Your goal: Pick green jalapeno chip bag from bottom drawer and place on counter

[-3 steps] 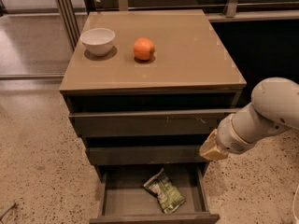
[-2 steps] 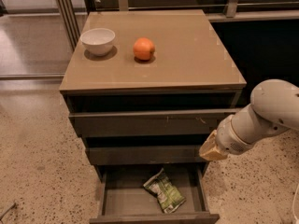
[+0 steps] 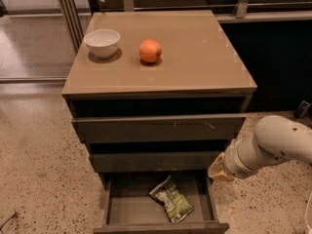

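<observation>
Moves down in the last second: holds the hand [image 3: 219, 168] just beside the right wall of the open bottom drawer [image 3: 161, 226], grip impossible to tell. Leaves the green jalapeno chip bag [image 3: 171, 204] lying askew on the drawer floor, untouched. Shows a white bowl [image 3: 102, 42] and an orange fruit [image 3: 150, 50] on the worktop [image 3: 195, 62], no bag yet. Suggests the reach down is under way

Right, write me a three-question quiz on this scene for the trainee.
1. True or false: the green jalapeno chip bag lies in the open bottom drawer.
2. On the counter are: A) white bowl and orange fruit; B) two cups; C) nothing.
3. Fill in: the gripper is at the cabinet's ___ side as seen, above the bag's level.
Key: 1 true; 2 A; 3 right.
</observation>
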You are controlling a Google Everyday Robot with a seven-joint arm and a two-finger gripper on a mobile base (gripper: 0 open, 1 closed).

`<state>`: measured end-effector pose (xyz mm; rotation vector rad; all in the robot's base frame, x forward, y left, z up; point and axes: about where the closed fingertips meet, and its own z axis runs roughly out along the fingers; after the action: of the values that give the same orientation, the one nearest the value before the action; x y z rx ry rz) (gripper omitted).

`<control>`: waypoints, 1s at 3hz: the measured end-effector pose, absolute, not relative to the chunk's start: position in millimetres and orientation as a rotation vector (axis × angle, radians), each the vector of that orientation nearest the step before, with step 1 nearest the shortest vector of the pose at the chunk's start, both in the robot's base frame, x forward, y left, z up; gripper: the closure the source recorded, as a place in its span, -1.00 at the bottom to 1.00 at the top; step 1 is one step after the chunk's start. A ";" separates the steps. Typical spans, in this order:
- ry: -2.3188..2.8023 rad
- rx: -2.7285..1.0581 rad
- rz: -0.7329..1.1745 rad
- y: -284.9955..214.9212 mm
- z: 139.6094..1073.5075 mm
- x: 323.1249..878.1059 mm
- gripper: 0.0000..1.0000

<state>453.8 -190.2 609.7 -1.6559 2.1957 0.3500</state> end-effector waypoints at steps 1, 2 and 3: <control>2.153 -1.601 0.331 -197.1 533.8 496.0 1.00; 2.133 -1.549 0.384 -202.6 469.6 529.2 1.00; 2.157 -1.528 0.463 -195.5 429.3 521.1 1.00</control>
<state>521.1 -195.5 429.3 -1.5278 2.1575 0.4634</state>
